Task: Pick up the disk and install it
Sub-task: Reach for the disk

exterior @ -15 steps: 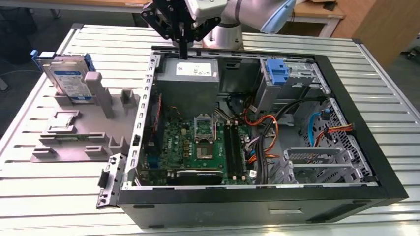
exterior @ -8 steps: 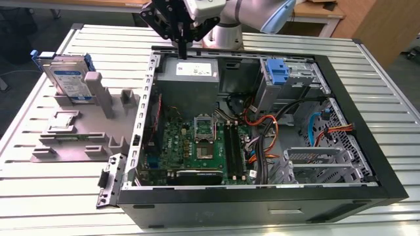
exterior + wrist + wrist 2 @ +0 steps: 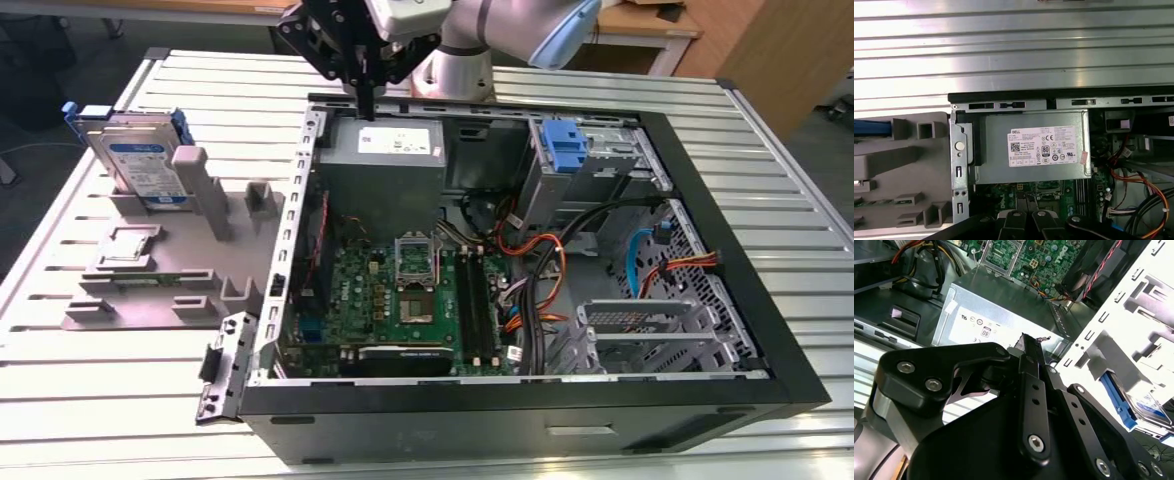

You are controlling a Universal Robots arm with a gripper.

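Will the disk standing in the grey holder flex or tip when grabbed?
The disk looks like a metal slab: likely stiff, fairly heavy. It stands on edge in the grey holder, so a sideways push may tilt it.

Remote view of my arm: silver-grey body, black tool.

I see the arm [image 3: 461,65] built of smooth, rounded silver-grey joints. The gripper [image 3: 364,114] is matt black, its angular linkage plates pinned with bright round-headed screws [image 3: 1036,442], and it sits on a grey metal collar [image 3: 884,415].
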